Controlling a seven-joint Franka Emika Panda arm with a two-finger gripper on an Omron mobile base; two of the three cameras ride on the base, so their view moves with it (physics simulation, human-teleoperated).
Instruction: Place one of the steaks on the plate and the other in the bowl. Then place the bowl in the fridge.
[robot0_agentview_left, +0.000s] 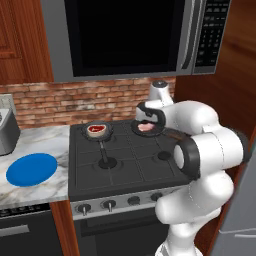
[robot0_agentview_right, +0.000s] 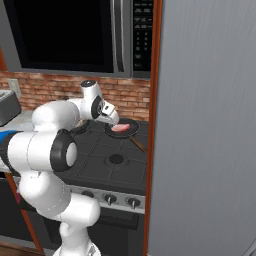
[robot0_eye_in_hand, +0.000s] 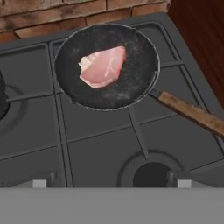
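Two black frying pans sit on the stove's back burners. The left pan holds the dark red steak (robot0_agentview_left: 96, 129). The right pan (robot0_eye_in_hand: 131, 83) holds the pale pink steak (robot0_eye_in_hand: 103, 66) (robot0_agentview_left: 146, 127) (robot0_agentview_right: 120, 128), and its wooden handle (robot0_eye_in_hand: 192, 114) points to the front right. My gripper (robot0_eye_in_hand: 111, 183) (robot0_agentview_left: 148, 121) (robot0_agentview_right: 112, 120) hovers open above the stove, just in front of that pan, holding nothing. The blue plate (robot0_agentview_left: 31, 169) lies bare on the marble counter left of the stove. The fridge (robot0_agentview_right: 205, 130) stands as a grey wall to the right. The bowl is out of view.
A microwave (robot0_agentview_left: 130, 35) hangs low over the stove (robot0_agentview_left: 125, 170). A brick wall runs behind it. A grey appliance (robot0_agentview_left: 6, 131) stands at the far left of the counter. A wooden side panel (robot0_agentview_left: 222, 85) borders the stove on the right.
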